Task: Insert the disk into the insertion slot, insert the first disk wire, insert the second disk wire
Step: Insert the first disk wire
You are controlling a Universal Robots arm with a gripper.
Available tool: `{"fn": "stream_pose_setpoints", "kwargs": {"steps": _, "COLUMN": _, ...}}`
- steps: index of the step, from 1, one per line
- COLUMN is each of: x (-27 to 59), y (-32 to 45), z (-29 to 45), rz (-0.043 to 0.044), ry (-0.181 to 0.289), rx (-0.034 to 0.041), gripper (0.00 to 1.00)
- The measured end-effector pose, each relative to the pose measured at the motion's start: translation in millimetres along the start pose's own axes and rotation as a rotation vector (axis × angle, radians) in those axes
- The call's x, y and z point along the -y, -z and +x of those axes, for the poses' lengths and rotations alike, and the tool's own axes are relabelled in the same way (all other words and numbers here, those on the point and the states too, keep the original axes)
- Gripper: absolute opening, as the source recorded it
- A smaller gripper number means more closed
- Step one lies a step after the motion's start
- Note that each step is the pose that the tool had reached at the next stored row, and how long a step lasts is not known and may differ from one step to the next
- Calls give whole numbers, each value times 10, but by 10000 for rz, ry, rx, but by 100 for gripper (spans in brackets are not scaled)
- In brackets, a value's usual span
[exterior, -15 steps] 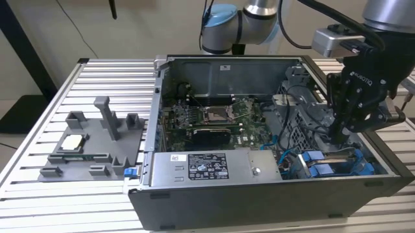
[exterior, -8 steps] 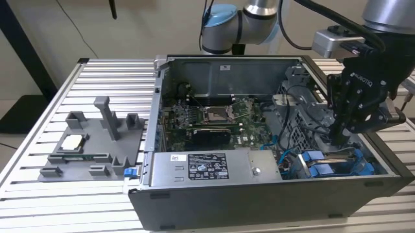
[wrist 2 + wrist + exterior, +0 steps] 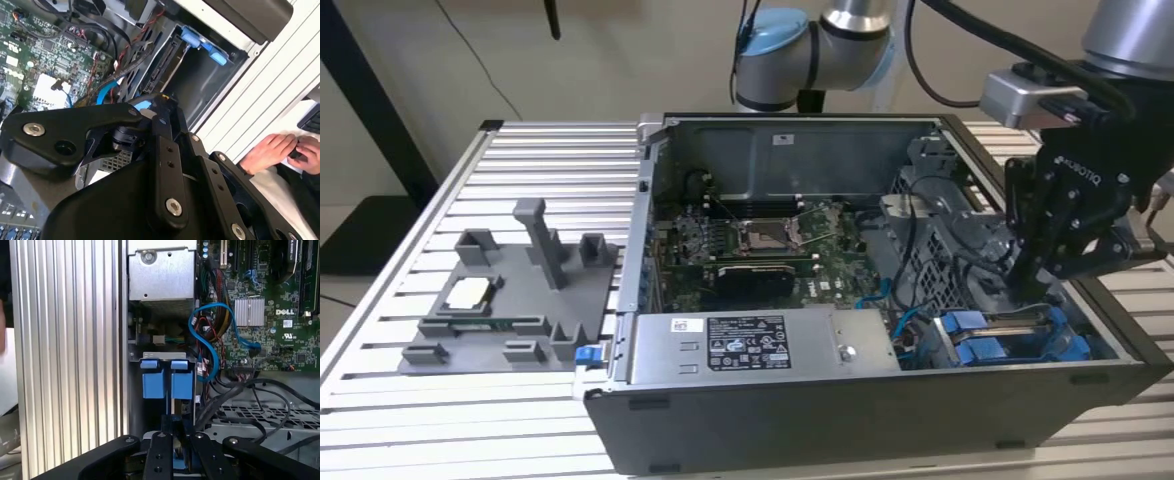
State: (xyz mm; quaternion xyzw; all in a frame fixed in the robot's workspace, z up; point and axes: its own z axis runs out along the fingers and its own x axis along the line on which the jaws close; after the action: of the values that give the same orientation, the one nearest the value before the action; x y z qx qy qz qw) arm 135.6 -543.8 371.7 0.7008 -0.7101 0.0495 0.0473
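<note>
My gripper reaches down into the open computer case at the exterior view's right, just above the insertion slot with its blue rails. A silver-grey edge between those rails looks like the disk seated in its carrier. In the first wrist view two blue tabs sit at the slot's mouth, in line with the gripper. In the second wrist view the gripper is shut on the end of a black cable. A blue wire runs toward a small blue piece; it looks like a tab of the disk carrier. The blue wire loops from the motherboard.
A silver labelled power-supply box fills the case's front, and the motherboard lies behind it. Black and red cable bundles crowd the space beside the slot. A grey fixture plate lies on the ribbed table. A person's hands rest outside the case.
</note>
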Motion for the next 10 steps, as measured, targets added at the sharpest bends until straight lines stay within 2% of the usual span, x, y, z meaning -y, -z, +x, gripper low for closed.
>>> {"fn": "stream_pose_setpoints", "kwargs": {"steps": 3, "x": 29, "y": -3, "z": -1, "rz": -5, "ry": 12, "rx": 420, "gripper": 19}}
{"fn": "stream_pose_setpoints", "kwargs": {"steps": 4, "x": 40, "y": -6, "z": 1, "rz": -6, "ry": 14, "rx": 516, "gripper": 19}}
{"fn": "stream_pose_setpoints", "kwargs": {"steps": 7, "x": 80, "y": -28, "z": 12, "rz": -7, "ry": 16, "rx": 651, "gripper": 19}}
{"fn": "stream_pose_setpoints", "kwargs": {"steps": 10, "x": 124, "y": -54, "z": 27, "rz": -9, "ry": 16, "rx": 746, "gripper": 19}}
